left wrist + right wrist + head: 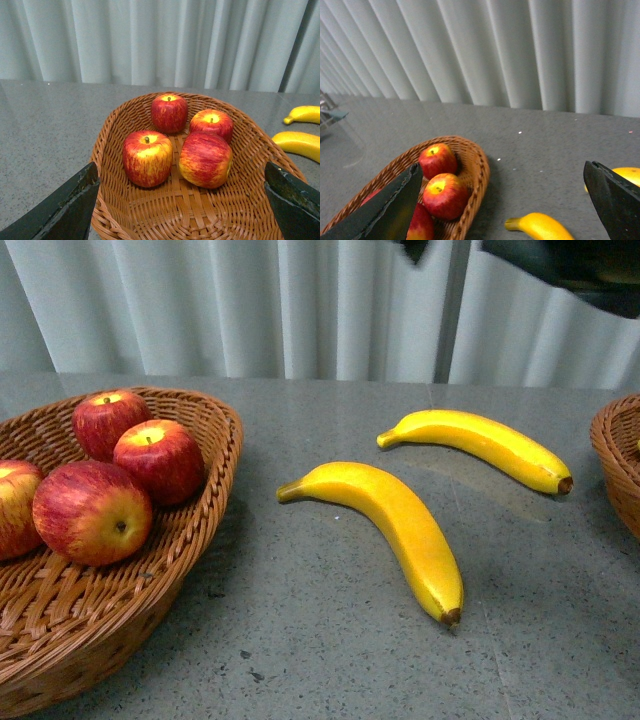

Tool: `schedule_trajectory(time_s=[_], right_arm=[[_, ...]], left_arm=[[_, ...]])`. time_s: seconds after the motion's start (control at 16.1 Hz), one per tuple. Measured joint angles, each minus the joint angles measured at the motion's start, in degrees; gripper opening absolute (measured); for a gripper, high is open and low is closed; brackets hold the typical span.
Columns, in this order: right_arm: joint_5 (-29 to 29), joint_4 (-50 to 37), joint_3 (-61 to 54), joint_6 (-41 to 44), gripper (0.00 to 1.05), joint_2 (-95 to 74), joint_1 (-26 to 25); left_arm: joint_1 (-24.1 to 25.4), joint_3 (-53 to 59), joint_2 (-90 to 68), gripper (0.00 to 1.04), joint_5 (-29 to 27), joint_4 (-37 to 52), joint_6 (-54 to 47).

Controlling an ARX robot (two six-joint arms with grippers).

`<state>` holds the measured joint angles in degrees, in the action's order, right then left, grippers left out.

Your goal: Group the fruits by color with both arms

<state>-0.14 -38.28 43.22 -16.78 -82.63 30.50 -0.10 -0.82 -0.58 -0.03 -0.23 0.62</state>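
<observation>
Bananas (400,525) lie between wicker baskets (222,455) — apples (95,512) in the left.

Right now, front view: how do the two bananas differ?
The near banana lies closer to the apple basket; the far banana lies closer to the right basket. Near banana runs steeply toward the camera; far banana lies more crosswise. Shared: yellow, brown tips, stems leftward, on the table, apart.
</observation>
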Motion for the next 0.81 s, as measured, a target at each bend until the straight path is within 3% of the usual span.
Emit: schedule_trajectory(time_s=[0.12, 0.31, 0.81], right_arm=[[0.15, 5.25, 7.08, 1.86, 0.98, -7.54, 3.76], [0.33, 10.62, 12.96, 4.72, 0.98, -15.5, 4.37], [-3.08, 20.7, 18.86, 12.68, 0.98, -23.71, -2.58]], left_arm=[[0.0, 0.0, 0.0, 0.98, 0.0, 0.0, 0.0], [0.0, 0.0, 0.0, 0.98, 0.0, 0.02, 0.0], [0.0, 0.0, 0.0, 0.98, 0.0, 0.0, 0.0]])
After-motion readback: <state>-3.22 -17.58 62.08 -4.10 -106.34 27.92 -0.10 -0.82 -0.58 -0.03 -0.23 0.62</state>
